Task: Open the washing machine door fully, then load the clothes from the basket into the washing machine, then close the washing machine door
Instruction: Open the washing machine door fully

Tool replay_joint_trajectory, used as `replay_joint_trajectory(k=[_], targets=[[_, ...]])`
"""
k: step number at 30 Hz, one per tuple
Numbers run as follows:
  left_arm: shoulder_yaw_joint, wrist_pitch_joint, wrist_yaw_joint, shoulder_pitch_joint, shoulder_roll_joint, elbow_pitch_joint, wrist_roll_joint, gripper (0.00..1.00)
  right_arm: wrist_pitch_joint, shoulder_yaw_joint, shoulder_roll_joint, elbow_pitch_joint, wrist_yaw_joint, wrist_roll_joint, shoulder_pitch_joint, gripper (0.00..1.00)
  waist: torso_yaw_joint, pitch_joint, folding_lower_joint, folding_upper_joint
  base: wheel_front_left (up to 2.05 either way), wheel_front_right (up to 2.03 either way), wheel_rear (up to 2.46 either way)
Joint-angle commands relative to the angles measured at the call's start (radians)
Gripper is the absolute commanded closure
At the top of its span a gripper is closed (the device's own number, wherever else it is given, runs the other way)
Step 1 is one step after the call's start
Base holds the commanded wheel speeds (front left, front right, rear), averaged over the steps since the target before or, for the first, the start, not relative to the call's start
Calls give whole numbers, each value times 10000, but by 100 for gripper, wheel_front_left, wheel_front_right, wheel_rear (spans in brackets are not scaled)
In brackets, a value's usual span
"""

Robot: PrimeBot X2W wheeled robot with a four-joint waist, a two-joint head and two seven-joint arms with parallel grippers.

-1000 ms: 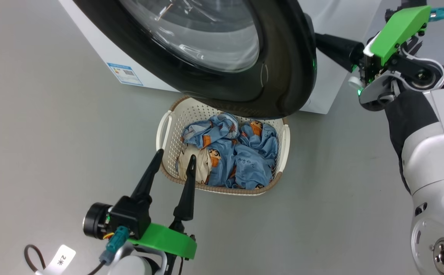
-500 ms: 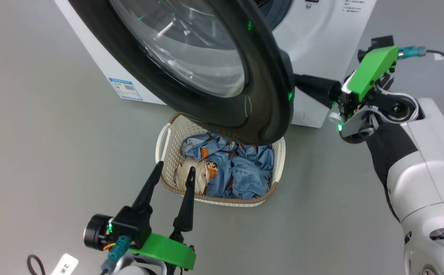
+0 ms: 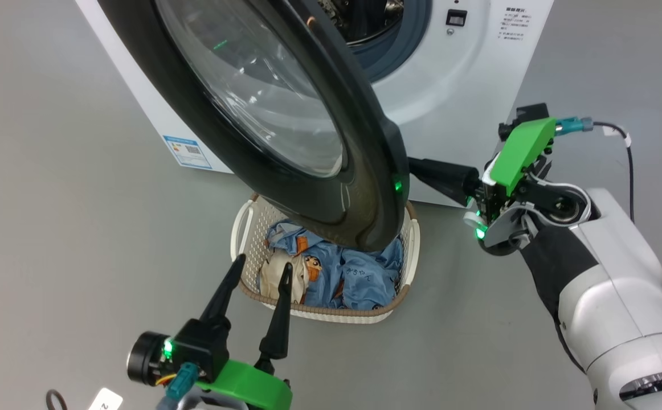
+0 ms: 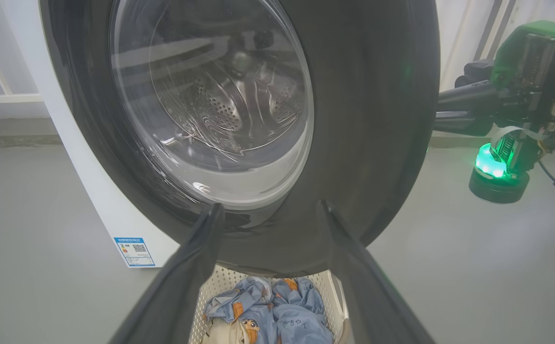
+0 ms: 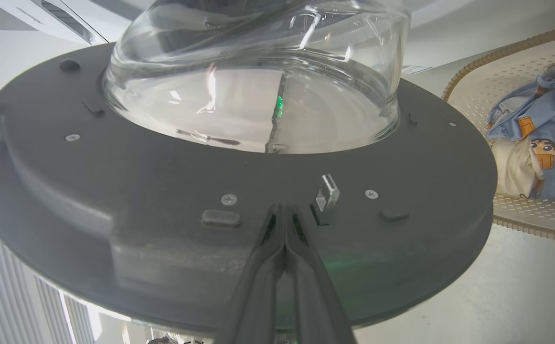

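Note:
The washing machine door, black-rimmed with a clear glass bowl, stands partly open on the white washing machine. It hangs over the far part of the basket. My right gripper is shut, its tips behind the door's free edge. The right wrist view shows that gripper against the door's grey inner face, beside the latch. The blue printed clothes and a cream piece fill the basket. My left gripper is open and holds nothing, above the basket's near left corner, and it faces the door.
Grey floor borders the basket on the left, right and near sides. The steel drum and blue-grey gasket show past the door's top edge. A blue label sticker sits low on the machine's front. A cable trails from my right wrist.
The door has swung wider, with my shut right gripper following behind its edge. The head view has shifted, and more of the machine's front shows. The left gripper has stayed open.

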Motion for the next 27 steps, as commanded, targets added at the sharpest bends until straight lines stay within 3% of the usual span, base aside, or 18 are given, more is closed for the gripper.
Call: replay_joint_trajectory(k=[1, 27], targets=[[323, -63, -20, 39, 118, -170, 84, 0, -3, 290, 315, -348, 17, 251, 138, 100, 5, -71, 0, 0, 0, 0, 0], [303, -63, -41, 380, 118, -127, 168, 0, -1039, 4760, 315, -1900, 17, 3717, 1450, 100, 212, -564, 0, 0, 0, 0, 0]])
